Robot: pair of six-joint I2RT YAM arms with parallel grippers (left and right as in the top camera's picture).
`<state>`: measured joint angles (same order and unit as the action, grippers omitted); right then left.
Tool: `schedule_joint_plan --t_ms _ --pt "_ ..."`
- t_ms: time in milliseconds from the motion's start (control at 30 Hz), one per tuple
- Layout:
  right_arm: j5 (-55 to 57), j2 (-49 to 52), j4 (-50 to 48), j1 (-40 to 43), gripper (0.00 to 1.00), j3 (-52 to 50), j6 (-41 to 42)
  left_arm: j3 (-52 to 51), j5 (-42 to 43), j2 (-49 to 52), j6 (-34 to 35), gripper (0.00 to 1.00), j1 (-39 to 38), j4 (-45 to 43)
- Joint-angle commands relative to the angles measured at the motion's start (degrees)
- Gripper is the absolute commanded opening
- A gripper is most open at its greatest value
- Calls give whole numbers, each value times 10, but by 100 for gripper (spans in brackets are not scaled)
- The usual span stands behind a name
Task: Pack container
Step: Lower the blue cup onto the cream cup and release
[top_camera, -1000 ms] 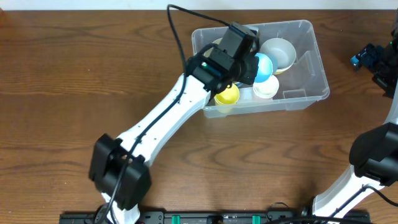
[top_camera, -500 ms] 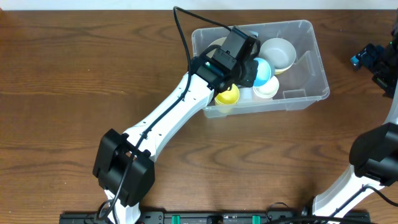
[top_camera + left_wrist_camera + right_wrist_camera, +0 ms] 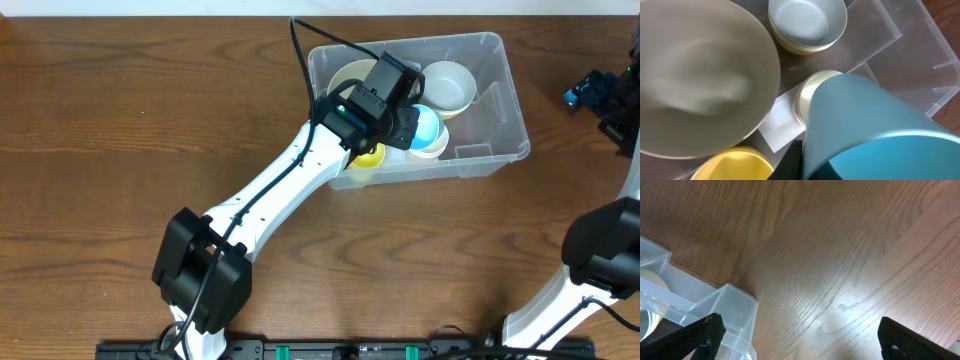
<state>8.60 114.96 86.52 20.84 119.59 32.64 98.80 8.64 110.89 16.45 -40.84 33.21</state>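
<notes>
The clear plastic container (image 3: pixel 505 105) stands at the back right of the table. My left gripper (image 3: pixel 408 120) is above it, shut on a blue cup (image 3: pixel 426 126), which fills the left wrist view (image 3: pixel 875 125) beside two black fingertips (image 3: pixel 792 162). Under and around the cup lie a cream cup (image 3: pixel 807 95), a yellow cup (image 3: pixel 735 165), a large beige bowl (image 3: pixel 700 80), a white bowl stacked on a yellow one (image 3: pixel 807 20), and the bin's white label (image 3: pixel 782 122). My right gripper (image 3: pixel 805 345) is open and empty over bare table beside the container's corner (image 3: pixel 735 310).
The wooden table (image 3: pixel 120 120) stretches left of and in front of the container. My right arm (image 3: pixel 600 95) hangs at the far right edge. A moulded divider rib (image 3: pixel 880 25) runs along the bin's right inner wall.
My left arm has shifted a little right. The blue cup has moved slightly toward the bin's near wall, partly over the cream cup. The right arm has not moved.
</notes>
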Motion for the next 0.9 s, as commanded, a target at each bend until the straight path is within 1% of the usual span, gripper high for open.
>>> schedule_joint_plan --t_ms 0,700,833,867 --pt "4 -3 0 2 99 -1 8 -7 -2 10 -6 7 -1 2" --pt "4 -3 0 2 99 -1 8 -8 -2 24 -6 8 -4 5" --pt "4 -3 0 2 99 -1 8 -8 -2 24 -6 17 -4 5" --pt "4 -3 0 2 99 -1 8 -8 -2 24 -6 24 -4 5"
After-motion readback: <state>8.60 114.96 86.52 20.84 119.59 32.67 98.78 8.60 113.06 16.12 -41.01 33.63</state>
